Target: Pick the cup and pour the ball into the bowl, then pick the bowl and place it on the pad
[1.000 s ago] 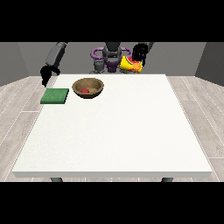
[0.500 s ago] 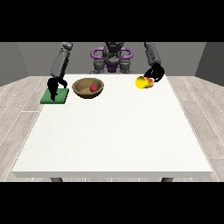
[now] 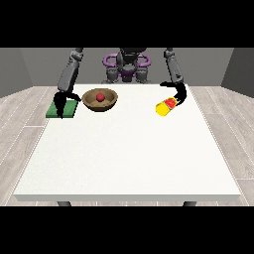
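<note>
Now hand at view's right [image 3: 179, 94] open beside tilted yellow cup [image 3: 166, 106]; ball [image 3: 100, 96] in bowl [image 3: 99, 103]; other hand's [image 3: 61, 102] fingers unclear.

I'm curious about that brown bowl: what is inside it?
A red ball lies in the bowl. The near wall hides the bowl's floor below the ball, so anything smaller there cannot be seen.
</note>
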Controlling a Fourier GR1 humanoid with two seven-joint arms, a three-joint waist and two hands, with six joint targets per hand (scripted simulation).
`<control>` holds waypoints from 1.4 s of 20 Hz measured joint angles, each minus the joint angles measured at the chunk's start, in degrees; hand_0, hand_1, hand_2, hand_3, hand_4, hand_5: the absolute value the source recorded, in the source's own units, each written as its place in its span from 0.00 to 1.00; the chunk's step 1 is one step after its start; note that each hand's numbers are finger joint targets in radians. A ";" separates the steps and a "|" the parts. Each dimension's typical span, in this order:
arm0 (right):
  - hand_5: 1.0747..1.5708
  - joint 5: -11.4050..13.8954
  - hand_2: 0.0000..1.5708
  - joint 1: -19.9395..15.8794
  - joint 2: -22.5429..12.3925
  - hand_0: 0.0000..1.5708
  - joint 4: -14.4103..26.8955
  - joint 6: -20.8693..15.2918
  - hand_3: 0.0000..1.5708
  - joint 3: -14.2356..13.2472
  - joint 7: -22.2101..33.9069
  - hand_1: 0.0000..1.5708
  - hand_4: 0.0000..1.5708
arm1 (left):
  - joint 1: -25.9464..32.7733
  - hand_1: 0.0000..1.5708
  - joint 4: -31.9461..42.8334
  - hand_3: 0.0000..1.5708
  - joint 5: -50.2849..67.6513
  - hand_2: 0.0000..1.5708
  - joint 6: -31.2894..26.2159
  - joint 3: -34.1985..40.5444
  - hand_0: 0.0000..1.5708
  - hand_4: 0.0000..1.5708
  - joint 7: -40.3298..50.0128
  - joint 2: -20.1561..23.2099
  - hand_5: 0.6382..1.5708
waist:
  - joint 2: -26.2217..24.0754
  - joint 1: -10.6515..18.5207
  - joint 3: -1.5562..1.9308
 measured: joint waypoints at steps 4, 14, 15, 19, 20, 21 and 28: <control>1.00 0.94 0.00 -1.83 1.75 0.00 0.30 -2.30 0.00 1.17 0.85 0.00 0.00 | -0.07 0.00 2.15 0.00 2.71 0.00 -2.68 1.65 0.00 0.00 -0.91 0.87 0.03 | -1.11 -1.29 -0.21; 1.00 0.41 0.00 -2.15 8.52 0.00 -0.78 -4.00 0.00 5.51 12.50 0.00 0.00 | 4.77 0.00 10.51 0.00 4.39 0.00 -3.03 4.55 0.00 0.00 -0.45 1.81 0.04 | -14.17 -8.23 0.51; 1.00 0.84 0.00 -1.58 9.50 0.00 -1.33 -4.93 0.00 6.42 14.03 0.00 0.00 | 5.55 0.00 11.22 0.00 4.56 0.00 -3.10 4.70 0.00 0.00 0.31 1.80 0.05 | -16.30 -8.99 0.58; 1.00 1.41 0.00 -0.47 13.24 0.00 -1.59 -6.39 0.00 8.54 15.81 0.00 0.00 | 5.96 0.00 12.35 0.00 5.59 0.00 -3.40 5.28 0.00 0.00 0.51 2.36 0.06 | -18.29 -10.64 0.77; 1.00 1.63 0.00 0.14 14.13 0.00 -0.92 -6.82 0.00 8.85 15.69 0.00 0.00 | 6.14 0.00 11.73 0.00 5.71 0.00 -3.89 5.00 0.00 0.00 1.31 2.50 0.06 | -18.93 -10.44 0.81; 1.00 1.67 0.00 0.25 14.49 0.00 0.27 -6.93 0.00 8.64 14.60 0.00 0.00 | 5.84 0.00 10.64 0.00 5.67 0.00 -4.01 4.54 0.00 0.00 2.12 2.42 0.06 | -18.50 -9.79 0.85; 1.00 1.45 0.00 -2.74 16.39 0.00 4.83 -9.63 0.00 7.61 11.63 0.00 0.00 | 4.51 0.00 5.86 0.00 5.85 0.00 -4.55 2.41 0.00 0.00 4.33 2.09 0.06 | -15.75 -7.01 0.29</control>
